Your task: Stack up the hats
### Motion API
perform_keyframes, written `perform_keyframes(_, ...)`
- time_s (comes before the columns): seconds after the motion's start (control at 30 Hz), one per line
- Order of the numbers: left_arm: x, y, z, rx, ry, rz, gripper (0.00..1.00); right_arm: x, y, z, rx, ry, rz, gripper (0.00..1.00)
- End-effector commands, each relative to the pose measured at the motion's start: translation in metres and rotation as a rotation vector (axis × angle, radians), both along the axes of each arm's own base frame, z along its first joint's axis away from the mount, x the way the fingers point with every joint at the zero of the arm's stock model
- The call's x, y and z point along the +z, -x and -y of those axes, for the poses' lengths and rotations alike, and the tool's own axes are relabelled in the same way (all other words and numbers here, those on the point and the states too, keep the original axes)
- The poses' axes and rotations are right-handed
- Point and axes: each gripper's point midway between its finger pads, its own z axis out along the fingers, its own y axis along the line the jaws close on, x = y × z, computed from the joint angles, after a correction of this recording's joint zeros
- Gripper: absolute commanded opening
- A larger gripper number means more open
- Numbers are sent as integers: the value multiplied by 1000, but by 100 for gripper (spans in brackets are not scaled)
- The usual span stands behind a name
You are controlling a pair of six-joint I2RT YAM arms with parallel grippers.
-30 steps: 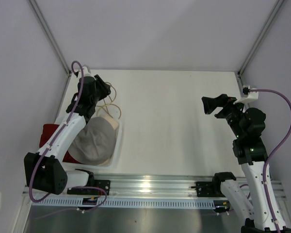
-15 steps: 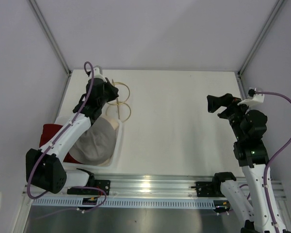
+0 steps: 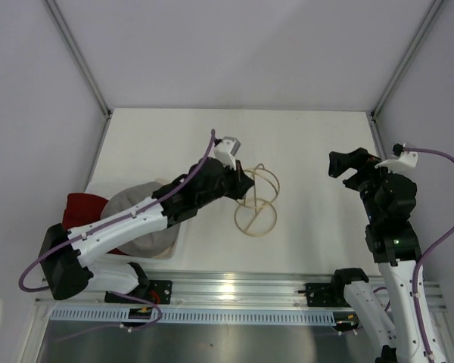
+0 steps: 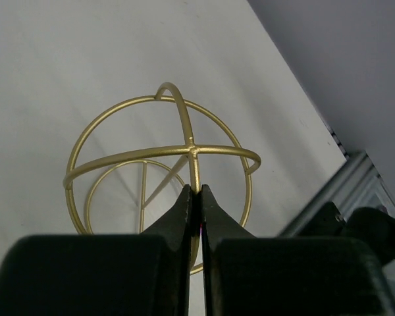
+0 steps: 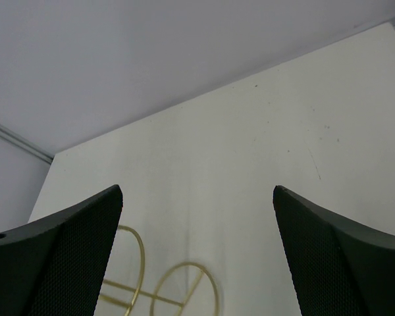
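Gold wire stand (image 4: 159, 155) is pinched in the left hand (image 4: 195, 196), whose fingers are pressed together on one upright wire just below where the hoops cross. It is over the middle of the worktop (image 3: 310, 136); can't tell if the base ring touches down. Right hand (image 3: 346, 168) is spread wide and holds nothing, on the right side well apart from the stand. Beige hat (image 3: 140, 223) sits in the clear tray (image 3: 184, 231) at left. Dark red hat (image 3: 82, 210) is just beside it, further left.
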Motion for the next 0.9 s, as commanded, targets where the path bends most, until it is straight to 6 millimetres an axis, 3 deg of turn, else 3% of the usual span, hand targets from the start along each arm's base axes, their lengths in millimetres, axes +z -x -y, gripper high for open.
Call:
perform_keyframes(0.0, 64, 30, 20, -47, 162, 122, 1, 14, 9, -1, 11, 6, 33, 99)
perform_keyframes(0.1, 56, 53, 35, -104, 140, 120, 1, 12, 12, 1, 5, 7, 31, 100)
perform_keyframes(0.2, 41, 62, 40, -122, 97, 113, 1, 11, 14, 0, 10, -1, 29, 100)
perform_keyframes(0.7, 9, 76, 34, -181, -1, 152, 1, -2, 2, -3, -19, -157, -8, 99)
perform_keyframes(0.8, 14, 81, 33, -198, 13, 141, 15, -6, 4, -3, -23, -188, 2, 99)
perform_keyframes(0.83, 16, 82, 32, -202, 9, 138, 32, -4, 4, -5, -7, -166, 17, 99)
perform_keyframes(0.87, 14, 84, 28, -207, -12, 127, 41, -3, 5, -11, 33, -142, 26, 99)
